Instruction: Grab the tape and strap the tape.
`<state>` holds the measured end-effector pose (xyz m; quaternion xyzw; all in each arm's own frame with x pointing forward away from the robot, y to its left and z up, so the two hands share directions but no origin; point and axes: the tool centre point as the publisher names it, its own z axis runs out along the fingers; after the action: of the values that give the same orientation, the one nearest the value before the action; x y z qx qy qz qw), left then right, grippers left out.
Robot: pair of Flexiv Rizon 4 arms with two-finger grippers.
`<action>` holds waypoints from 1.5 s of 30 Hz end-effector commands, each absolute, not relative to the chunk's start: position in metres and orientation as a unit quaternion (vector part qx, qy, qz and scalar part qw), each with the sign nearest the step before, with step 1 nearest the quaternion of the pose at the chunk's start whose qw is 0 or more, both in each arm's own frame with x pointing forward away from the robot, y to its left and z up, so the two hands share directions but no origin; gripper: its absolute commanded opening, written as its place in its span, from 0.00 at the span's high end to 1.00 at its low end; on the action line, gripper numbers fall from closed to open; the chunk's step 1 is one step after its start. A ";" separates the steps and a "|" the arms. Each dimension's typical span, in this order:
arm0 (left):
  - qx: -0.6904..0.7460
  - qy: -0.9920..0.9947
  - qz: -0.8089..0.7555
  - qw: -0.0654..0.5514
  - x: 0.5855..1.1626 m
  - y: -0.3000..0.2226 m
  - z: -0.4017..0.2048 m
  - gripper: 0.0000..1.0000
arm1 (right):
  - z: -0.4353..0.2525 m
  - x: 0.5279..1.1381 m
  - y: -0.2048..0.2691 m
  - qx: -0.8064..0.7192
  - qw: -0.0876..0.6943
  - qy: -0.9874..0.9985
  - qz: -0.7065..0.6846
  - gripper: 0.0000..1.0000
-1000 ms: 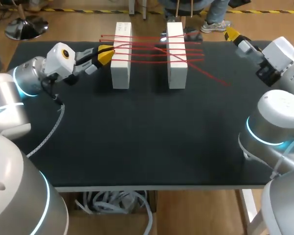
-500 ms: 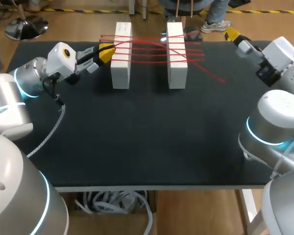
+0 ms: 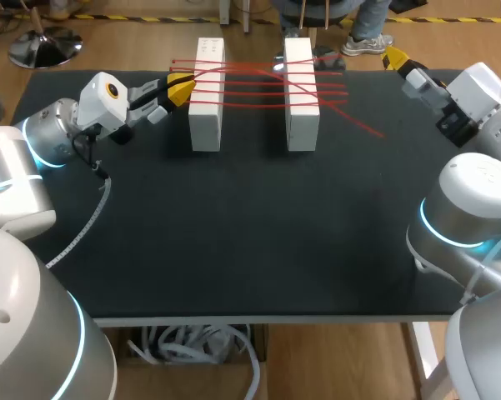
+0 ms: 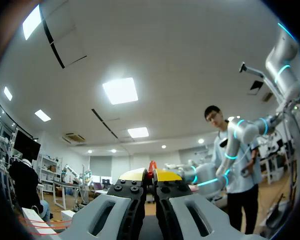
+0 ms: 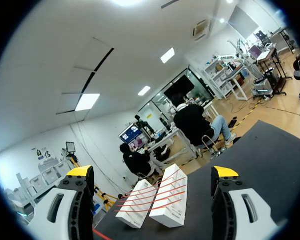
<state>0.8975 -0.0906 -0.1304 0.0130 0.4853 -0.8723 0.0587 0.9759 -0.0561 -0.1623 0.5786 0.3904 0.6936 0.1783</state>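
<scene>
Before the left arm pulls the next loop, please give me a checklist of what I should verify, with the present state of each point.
1. Left gripper shut on the thin red tape: ok, the tape pokes out between its yellow tips.
2. Tape strands cross the left white rectangular block and the right white rectangular block: ok.
3. Both blocks parallel, with a gap between them: ok.
4. Right gripper open and apart from the blocks: ok.
5. Loose tape tail secured: not ok, it lies free on the black table beside the right block.
6. Strands tight enough: cannot tell.
</scene>
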 end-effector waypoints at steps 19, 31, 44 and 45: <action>0.011 0.486 -0.872 0.061 0.896 -0.091 -0.129 1.00 | -0.137 0.927 -0.045 0.670 0.067 0.103 0.732 0.00; 0.011 0.486 -0.872 0.061 0.896 -0.091 -0.129 1.00 | -0.144 0.913 -0.020 0.688 0.037 0.074 0.721 0.00; 0.011 0.486 -0.872 0.061 0.896 -0.091 -0.129 1.00 | -0.161 0.896 0.000 0.694 -0.013 0.007 0.719 0.00; 0.011 0.486 -0.872 0.061 0.896 -0.091 -0.129 1.00 | -0.162 0.895 0.002 0.694 -0.018 0.000 0.720 0.00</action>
<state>0.8970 -0.0904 -0.1301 0.0125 0.4855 -0.8722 0.0591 0.8980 -0.0060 -0.1570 0.6973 0.0198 0.7159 -0.0290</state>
